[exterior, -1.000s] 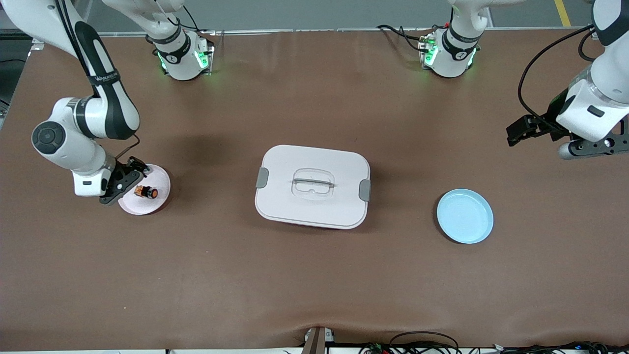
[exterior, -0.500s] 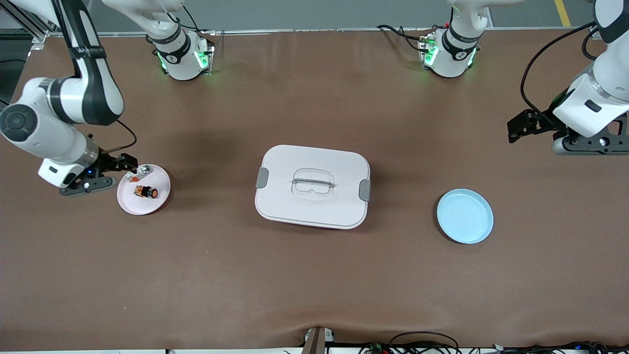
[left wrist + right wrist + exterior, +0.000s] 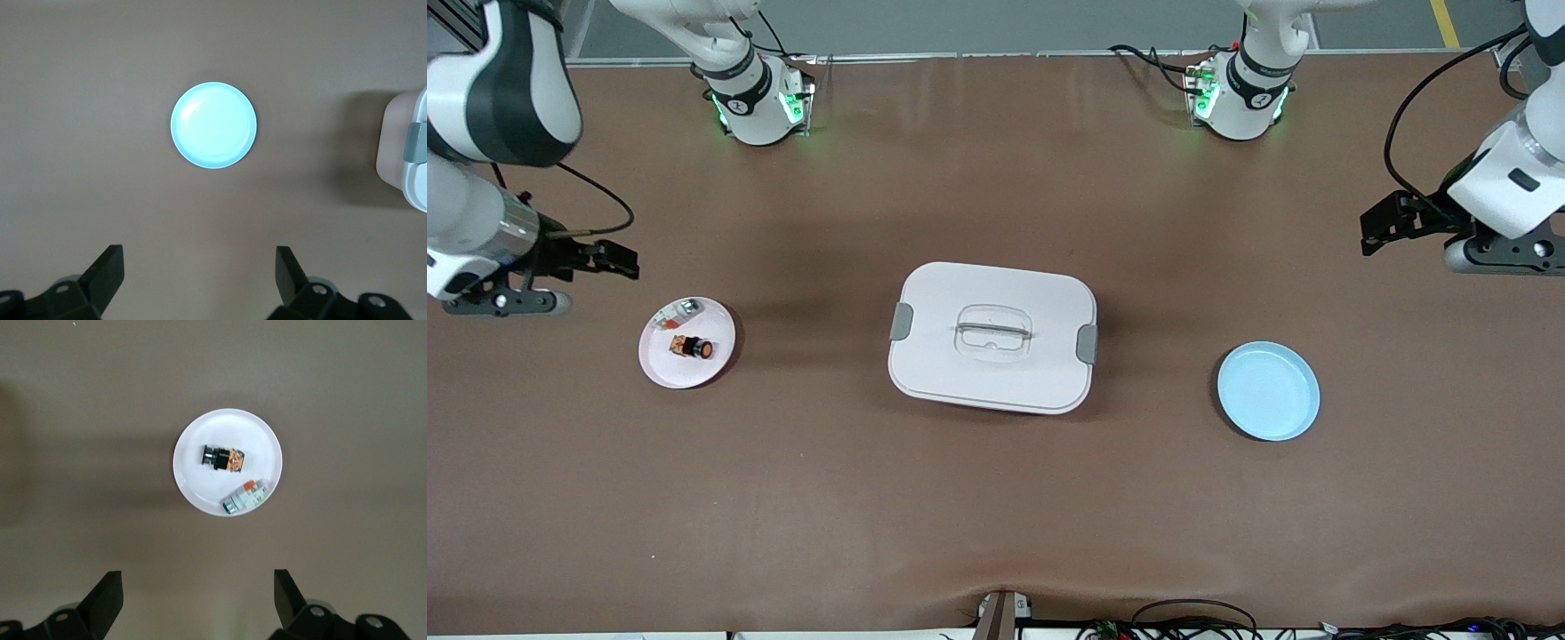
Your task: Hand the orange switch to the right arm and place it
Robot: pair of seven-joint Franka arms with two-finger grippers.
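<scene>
The orange switch (image 3: 692,348) lies on its side on a small white plate (image 3: 694,373) toward the right arm's end of the table. In the right wrist view the switch (image 3: 223,459) lies on the plate (image 3: 227,430), apart from the fingers. My right gripper (image 3: 503,304) is open and empty, up in the air over bare table beside the plate; it also shows in its wrist view (image 3: 197,597). My left gripper (image 3: 1498,256) is open and empty, raised over the left arm's end of the table, and shows in its wrist view (image 3: 200,273).
A small clear-and-silver part with red bits (image 3: 677,313) shares the white plate, also in the right wrist view (image 3: 245,497). A white lidded box (image 3: 992,338) stands mid-table. An empty light-blue plate (image 3: 1268,391) lies toward the left arm's end, also in the left wrist view (image 3: 213,125).
My right gripper has risen off the white plate and drawn away toward the table's end, leaving the orange switch on the plate. My left gripper has drifted slightly toward the table's end.
</scene>
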